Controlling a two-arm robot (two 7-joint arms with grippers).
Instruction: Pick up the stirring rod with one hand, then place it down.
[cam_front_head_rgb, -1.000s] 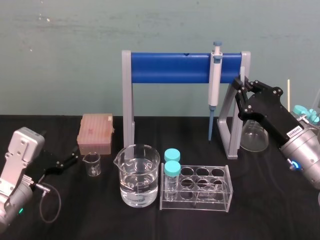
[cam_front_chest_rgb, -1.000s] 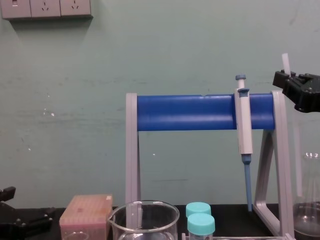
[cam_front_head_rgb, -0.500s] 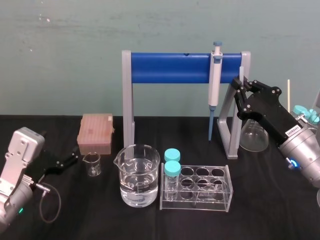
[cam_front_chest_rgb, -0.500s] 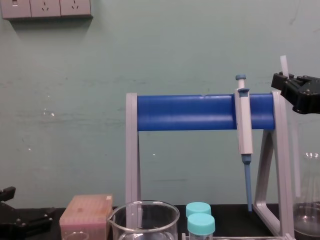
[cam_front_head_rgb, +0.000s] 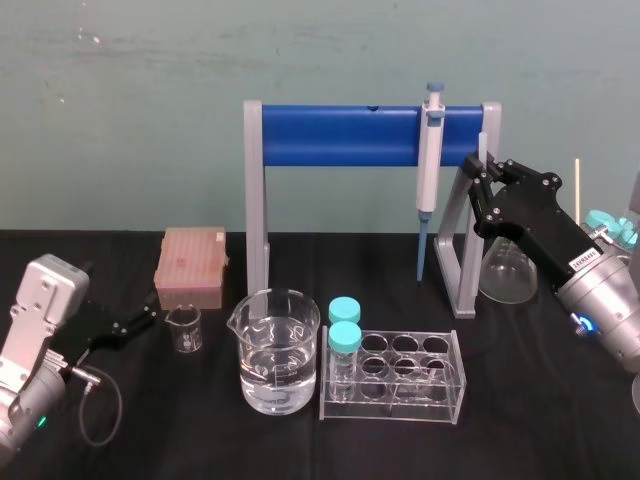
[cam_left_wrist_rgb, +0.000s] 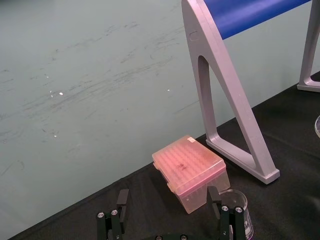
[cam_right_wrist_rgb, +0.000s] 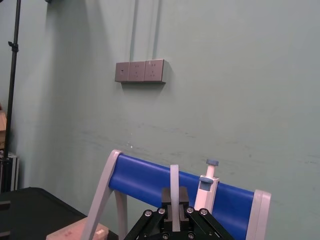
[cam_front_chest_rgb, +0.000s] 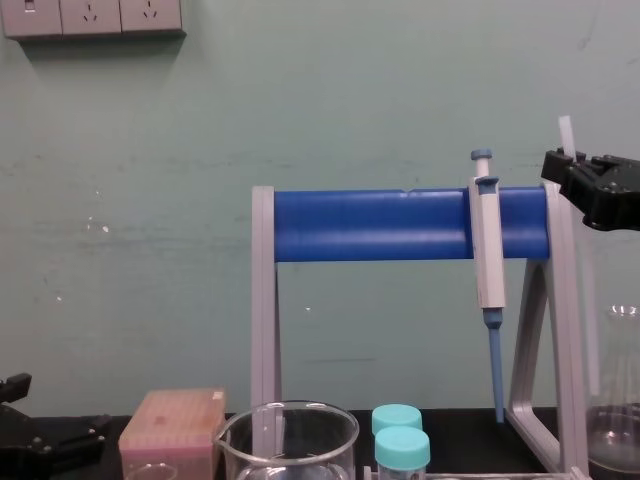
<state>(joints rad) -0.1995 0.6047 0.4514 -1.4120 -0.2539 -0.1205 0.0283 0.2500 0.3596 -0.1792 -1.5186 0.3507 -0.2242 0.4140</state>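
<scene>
holding the stirring rod (cam_front_head_rgb: 483, 143) near-upright: right gripper (cam_front_head_rgb: 481, 176) is pinching it just below its top end, beside the right leg of the blue rack (cam_front_head_rgb: 340, 136) and above the flask (cam_front_head_rgb: 508, 272). rod top pokes out above the fingers and above the rack bar. pipette (cam_front_head_rgb: 428, 160) hangs on the bar just left of it. left gripper (cam_front_head_rgb: 140, 322) sits low over the black table (cam_front_head_rgb: 560, 400) near the pink tip box (cam_front_head_rgb: 191, 266), fingers spread.
</scene>
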